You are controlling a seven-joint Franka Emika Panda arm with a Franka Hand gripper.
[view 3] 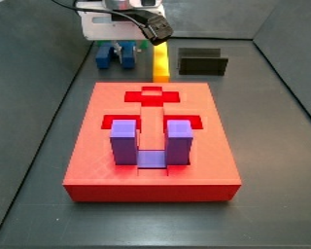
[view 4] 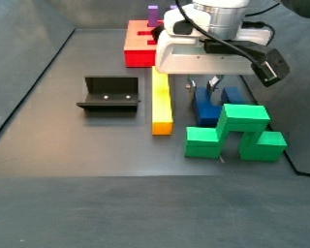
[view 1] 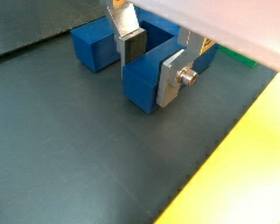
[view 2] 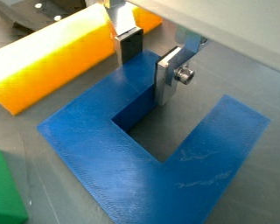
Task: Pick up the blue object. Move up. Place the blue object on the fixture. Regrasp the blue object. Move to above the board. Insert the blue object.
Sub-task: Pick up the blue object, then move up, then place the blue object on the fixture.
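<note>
Dark-blue and U-shaped, the small blue object [view 1: 136,66] lies on the dark desk [view 1: 73,157] with one of its prongs between the two flat silver fingers [view 1: 171,79] of our pincer [view 1: 152,59]. In both wrist views the plates stand either side of that prong, and the pads press on it. In a wrist view the blue object [view 2: 166,149] fills most of the frame, with a long yellow bar [view 2: 55,66] just beyond the pincer [view 2: 146,57] and a green block [view 2: 4,188] at the edge. In a side view the pincer [view 4: 207,89] hangs low over the blue object [view 4: 207,107], the yellow bar [view 4: 161,105] to one side and the green block [view 4: 235,131] just beside the blue one. The black notched fixture [view 4: 108,94] lies past the bar, well apart from the pincer. The large red square board [view 3: 152,141] holds a lighter purple U-shaped block [view 3: 151,141] in its recess.
</note>
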